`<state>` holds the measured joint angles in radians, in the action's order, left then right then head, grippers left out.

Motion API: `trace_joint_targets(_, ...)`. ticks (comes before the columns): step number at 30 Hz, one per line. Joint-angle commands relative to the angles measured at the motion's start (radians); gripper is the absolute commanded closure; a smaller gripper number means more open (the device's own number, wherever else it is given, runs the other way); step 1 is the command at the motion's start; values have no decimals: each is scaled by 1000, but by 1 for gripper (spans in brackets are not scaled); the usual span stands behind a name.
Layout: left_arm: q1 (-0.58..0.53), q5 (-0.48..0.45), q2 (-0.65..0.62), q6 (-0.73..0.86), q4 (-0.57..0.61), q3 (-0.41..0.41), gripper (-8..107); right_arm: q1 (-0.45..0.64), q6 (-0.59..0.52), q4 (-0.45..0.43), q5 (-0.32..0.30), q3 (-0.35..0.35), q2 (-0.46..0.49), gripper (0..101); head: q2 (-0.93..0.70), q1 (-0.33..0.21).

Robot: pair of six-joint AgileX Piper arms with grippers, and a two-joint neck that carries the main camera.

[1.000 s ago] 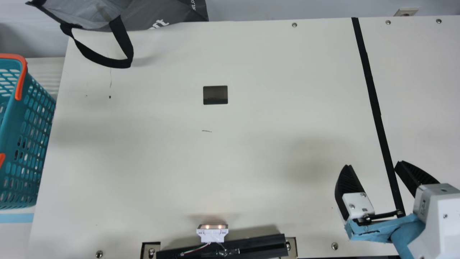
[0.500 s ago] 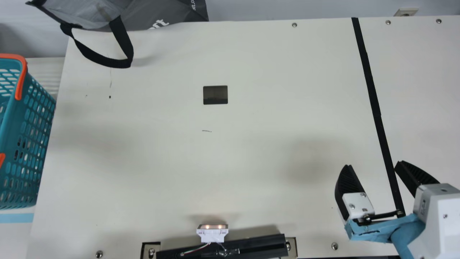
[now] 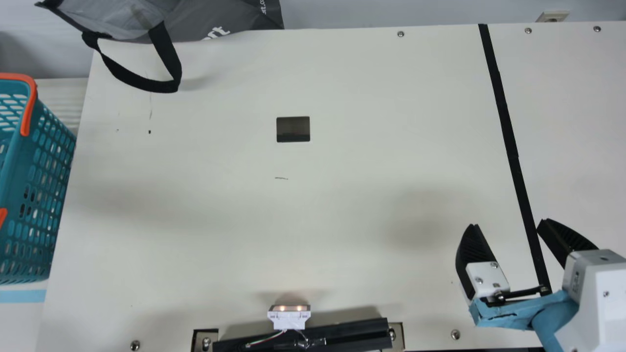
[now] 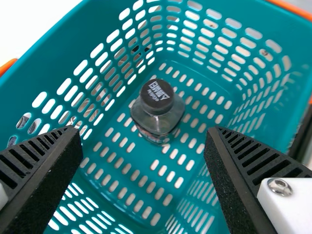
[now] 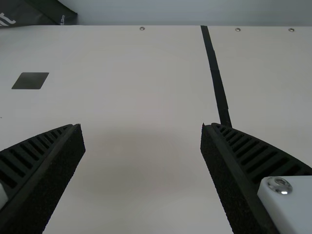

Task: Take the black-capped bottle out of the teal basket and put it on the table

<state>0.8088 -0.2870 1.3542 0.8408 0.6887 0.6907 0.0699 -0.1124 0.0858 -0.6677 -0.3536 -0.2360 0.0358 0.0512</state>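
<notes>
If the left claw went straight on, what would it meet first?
Probably the black-capped bottle in the teal basket; the left claw seems aimed at it, though depth is hard to judge.

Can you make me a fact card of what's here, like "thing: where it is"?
bottle: standing inside the basket, black cap up
basket: teal with orange handles, at the main view's left edge
left gripper: open above the bottle, not holding it
right gripper: open over the table's right side, holding nothing
bag: gray, at the table's far edge, black strap hanging over it
table: cream, with a black stripe
</notes>
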Motion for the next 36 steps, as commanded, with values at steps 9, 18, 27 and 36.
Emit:
trace_joint_targets(9,31,19,97,123,87,47,-8,0,0,-1,-2,0,0,10,-8,-4)
trace_joint_targets(18,36,33,166,210,145,88,-8,0,0,-1,-2,0,0,10,-8,-4)
trace_joint_targets(27,47,42,232,256,177,118,-8,0,0,-1,-2,0,0,10,-8,-4)
trace_joint_targets(36,56,39,300,291,210,159,-8,0,0,-1,-2,0,0,10,-8,-4)
